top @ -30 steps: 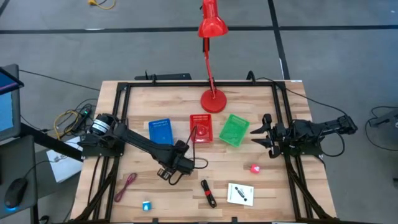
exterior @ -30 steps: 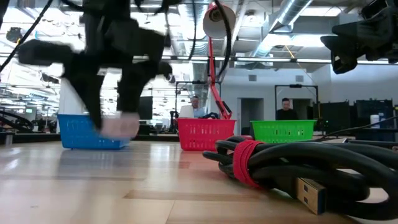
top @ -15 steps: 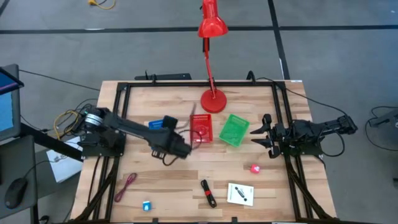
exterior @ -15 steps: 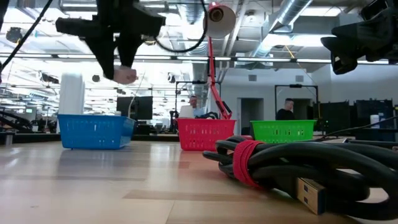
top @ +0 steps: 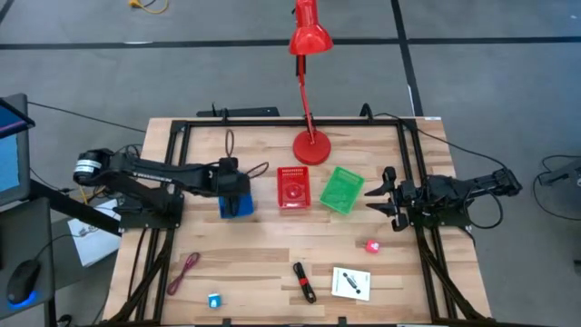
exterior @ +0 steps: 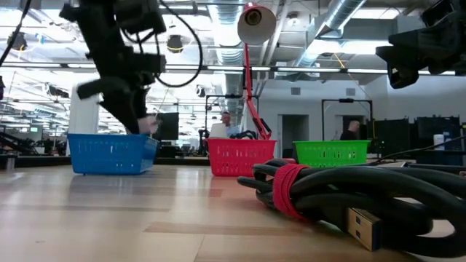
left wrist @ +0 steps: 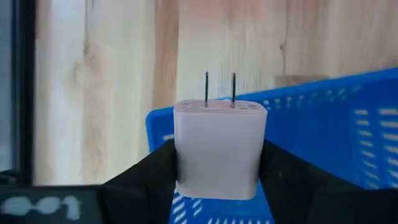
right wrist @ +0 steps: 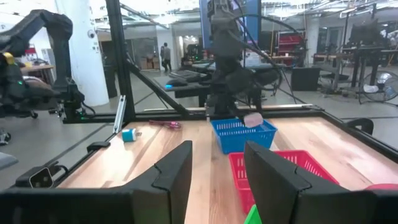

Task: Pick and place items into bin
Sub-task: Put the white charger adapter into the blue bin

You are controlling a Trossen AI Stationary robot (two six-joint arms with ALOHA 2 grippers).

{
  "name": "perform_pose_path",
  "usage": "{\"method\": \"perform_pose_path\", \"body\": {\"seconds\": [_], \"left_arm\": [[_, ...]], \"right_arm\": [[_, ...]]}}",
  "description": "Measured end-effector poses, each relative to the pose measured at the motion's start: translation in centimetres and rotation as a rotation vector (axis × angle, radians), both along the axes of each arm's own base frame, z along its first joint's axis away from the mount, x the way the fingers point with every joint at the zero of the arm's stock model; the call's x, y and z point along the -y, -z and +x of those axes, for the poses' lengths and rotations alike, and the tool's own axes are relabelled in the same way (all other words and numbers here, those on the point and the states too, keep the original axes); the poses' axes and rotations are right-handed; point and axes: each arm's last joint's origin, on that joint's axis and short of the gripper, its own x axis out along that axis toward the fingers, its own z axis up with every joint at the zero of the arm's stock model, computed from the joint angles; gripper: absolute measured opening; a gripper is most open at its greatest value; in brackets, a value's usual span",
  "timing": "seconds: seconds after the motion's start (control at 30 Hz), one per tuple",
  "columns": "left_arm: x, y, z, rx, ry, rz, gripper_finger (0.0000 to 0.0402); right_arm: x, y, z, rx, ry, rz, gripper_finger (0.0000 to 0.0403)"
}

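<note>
We see the left gripper (left wrist: 217,171) over the blue bin (top: 235,198), left of the red bin (top: 292,187) and green bin (top: 342,189), pinching a pale pink plug cube (left wrist: 219,148), prongs pointing away. Right gripper (top: 381,198) waits at the table's right, fingers spread. Red cube (top: 371,245), white card (top: 350,282), bundled black cable, maroon cord (top: 184,271) and blue cube (top: 213,300) lie near the front.

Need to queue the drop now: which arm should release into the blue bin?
Left. The left gripper holds the pink cube right at the blue bin; the right gripper waits, open, beside the green bin.
</note>
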Motion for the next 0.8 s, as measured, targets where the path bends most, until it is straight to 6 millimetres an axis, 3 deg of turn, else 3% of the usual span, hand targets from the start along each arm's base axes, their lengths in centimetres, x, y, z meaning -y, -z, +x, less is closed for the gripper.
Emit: {"method": "perform_pose_path", "body": {"seconds": [0.23, 0.8], "left_arm": [[-1.6, 2.0, -1.5, -0.067, -0.079, -0.050, 0.0192], [-1.9, 2.1, -1.4, -0.045, -0.090, -0.129, 0.0216]], "right_arm": [[0.0, 0.0, 0.0, 0.001, 0.001, -0.009, 0.0142], [0.0, 0.0, 0.0, 0.001, 0.001, -0.015, 0.0145]]}}
